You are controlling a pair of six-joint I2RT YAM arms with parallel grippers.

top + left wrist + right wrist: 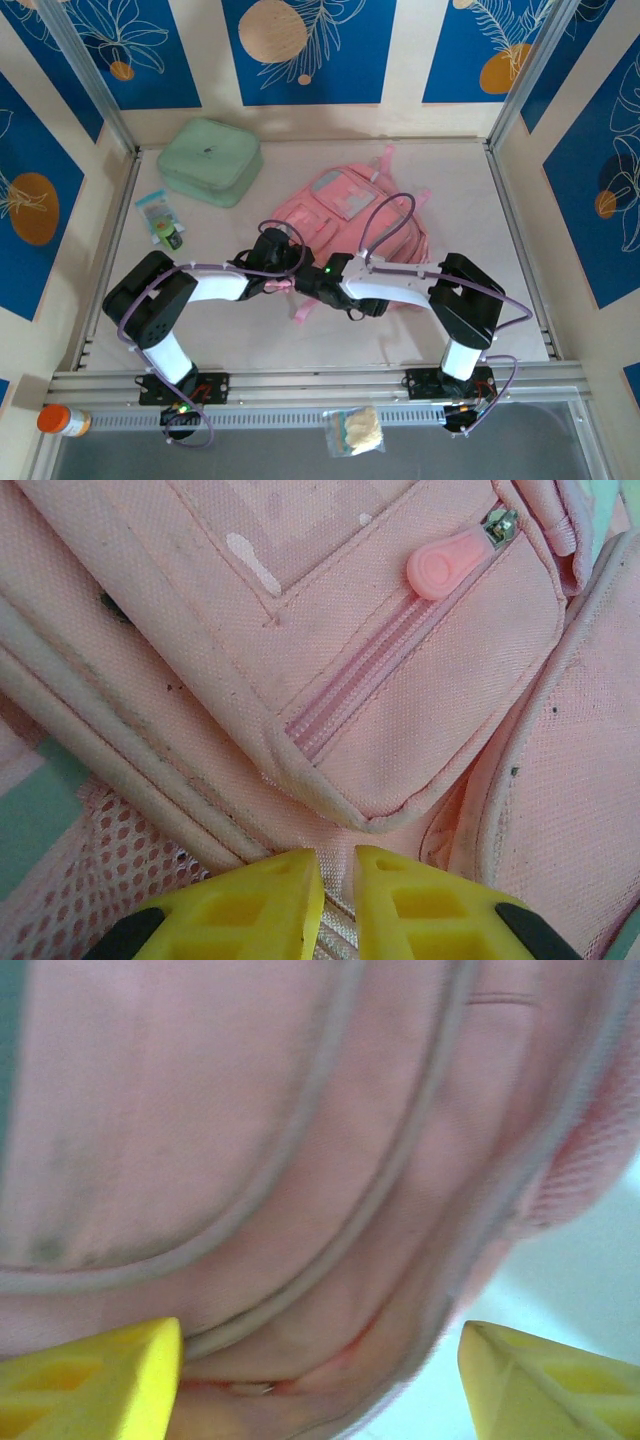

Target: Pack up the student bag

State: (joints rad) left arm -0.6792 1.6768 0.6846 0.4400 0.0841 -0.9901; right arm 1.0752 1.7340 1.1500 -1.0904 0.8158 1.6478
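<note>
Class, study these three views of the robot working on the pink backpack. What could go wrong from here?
1. The left gripper could close on only a thin fold of the student bag; pulling may make it slip.
2. The right gripper stands open around the bag's piped edge; closing might catch several layers.
3. Both grippers sit close together over the bag, so they could collide.

Overhead camera sits above and behind the arm bases [185, 385], looking down across the whole counter [480, 200]. Left wrist camera's jammed right up against the student bag [300, 600], front pocket; right wrist's equally close, blurred, on its piping. Shared ground: that bag.
</note>
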